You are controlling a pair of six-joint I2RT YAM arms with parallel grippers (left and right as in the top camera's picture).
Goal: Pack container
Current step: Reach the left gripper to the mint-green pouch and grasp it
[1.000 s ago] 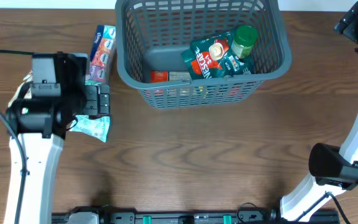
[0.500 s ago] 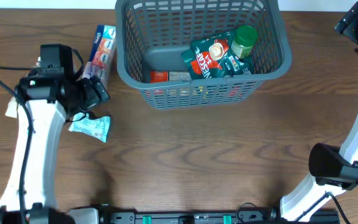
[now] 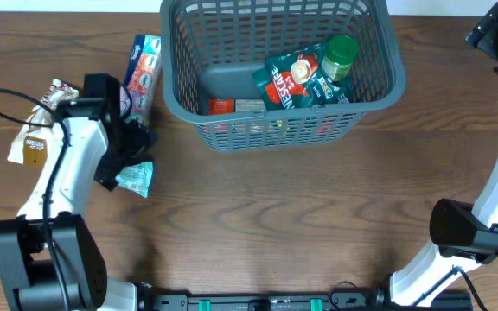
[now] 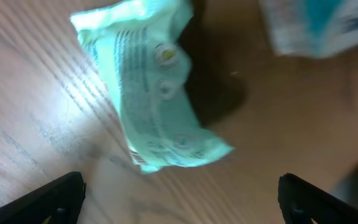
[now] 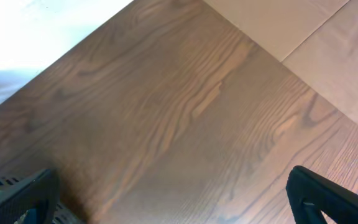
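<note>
My left fingers (image 4: pixel 48 199) are spread wide just above the mint-green packet (image 4: pixel 151 93) on the table, holding nothing. I'd centre over its crumpled middle, drop low, then pinch across the narrow width. The container (image 3: pixel 258 130) sits off to my right, further back. Right fingers (image 5: pixel 17 199) are wide apart too, and empty.

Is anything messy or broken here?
Nothing looks broken or spilled. Three packets just lie loose on the wooden table, left of the dark grey plastic basket: a crumpled mint-green packet, a long blue-and-red packet, a brown-and-white packet.
</note>
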